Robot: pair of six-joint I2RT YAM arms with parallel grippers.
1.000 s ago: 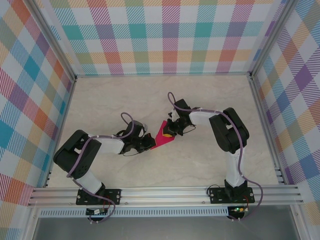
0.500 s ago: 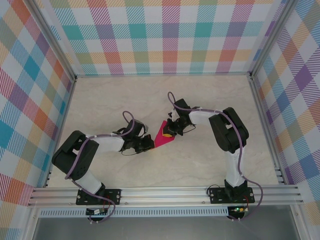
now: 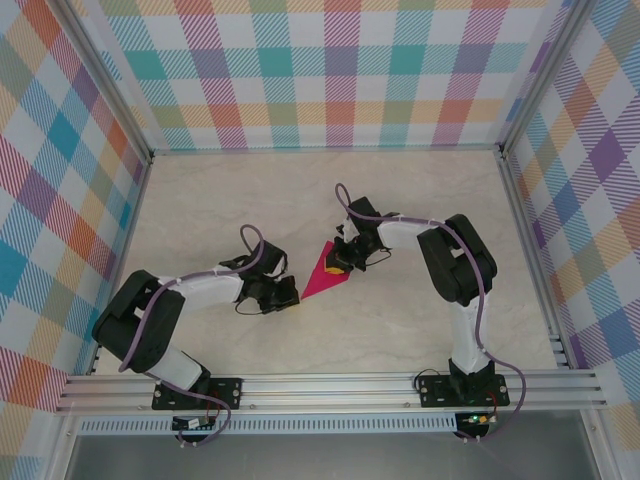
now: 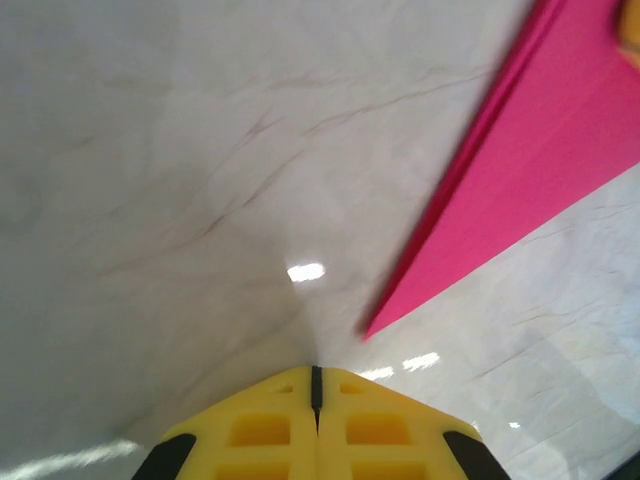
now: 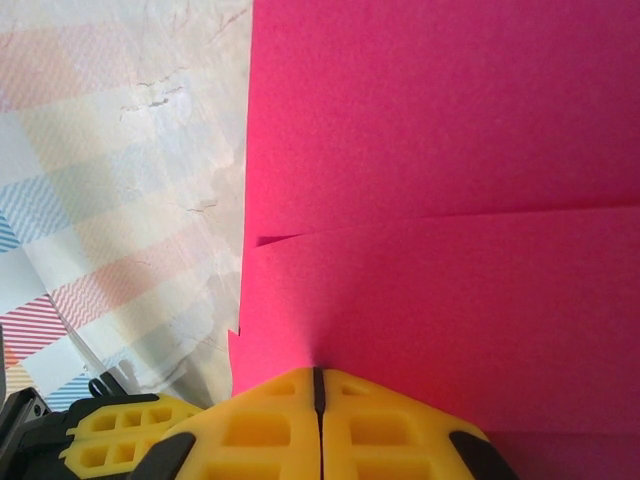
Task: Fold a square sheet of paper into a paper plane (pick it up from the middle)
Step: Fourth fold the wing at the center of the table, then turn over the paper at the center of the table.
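Nearest the bases, the left gripper (image 3: 289, 292) sits low over the table (image 3: 220, 210) with its yellow fingers (image 4: 260, 430) pressed together on nothing; its tip lies just beside the near point of the square sheet of paper (image 3: 322, 276), apart from it, still moving after sliding along the sheet's edge and off its point, probably to press the crease; the sheet, folded into a narrow magenta wedge, lies mid-table between the two grippers; further out, the right gripper (image 3: 337, 266) bears on the wedge's wider end, its fingers pressed together too, tips on the paper beside a fold edge (image 5: 450, 215); that reads as pinning or creasing the layers rather than gripping them.
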